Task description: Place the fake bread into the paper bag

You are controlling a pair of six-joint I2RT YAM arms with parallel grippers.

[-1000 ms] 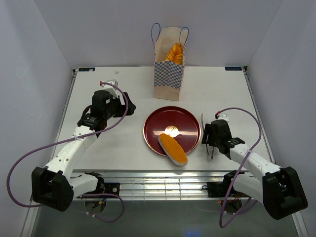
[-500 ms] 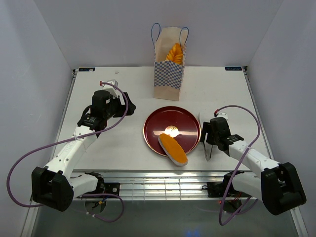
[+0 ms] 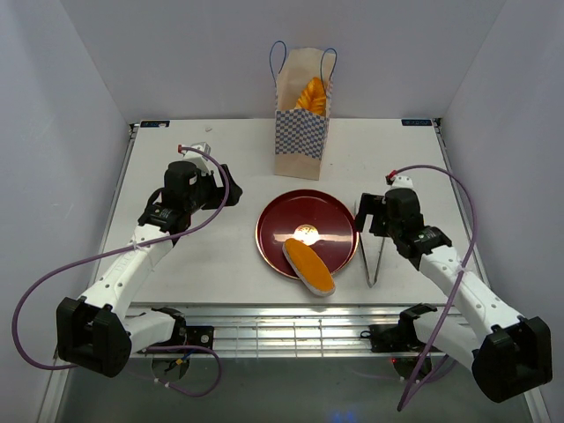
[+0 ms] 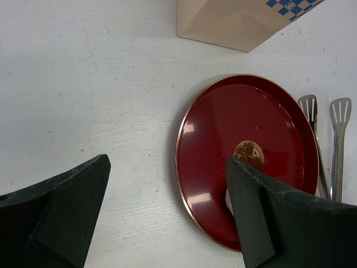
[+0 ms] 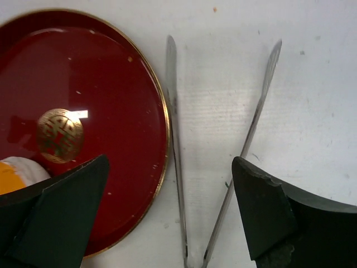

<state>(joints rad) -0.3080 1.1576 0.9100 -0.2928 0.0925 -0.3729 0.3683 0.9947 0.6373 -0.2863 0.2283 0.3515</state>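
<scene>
An oval orange piece of fake bread [image 3: 309,266] lies on the front edge of the dark red plate [image 3: 291,220]. Its end shows at the lower left of the right wrist view [image 5: 8,180]. More orange bread [image 3: 313,92] sticks out of the upright paper bag [image 3: 300,141] at the back. My right gripper [image 3: 368,220] [image 5: 170,167] hangs open over metal tongs [image 3: 371,256] [image 5: 178,167], which lie spread on the table between its fingers, untouched. My left gripper [image 3: 229,194] [image 4: 167,167] is open and holds nothing, left of the plate [image 4: 245,162].
The tongs [image 4: 324,145] lie just right of the plate's rim [image 5: 159,162]. The bag's base [image 4: 234,25] stands behind the plate. Grey walls close in the table on three sides. A metal rail [image 3: 291,330] runs along the near edge.
My right gripper has opened wide and let go of the tongs, which now lie spread on the table. The right arm has shifted toward the back. The left arm has not moved.
</scene>
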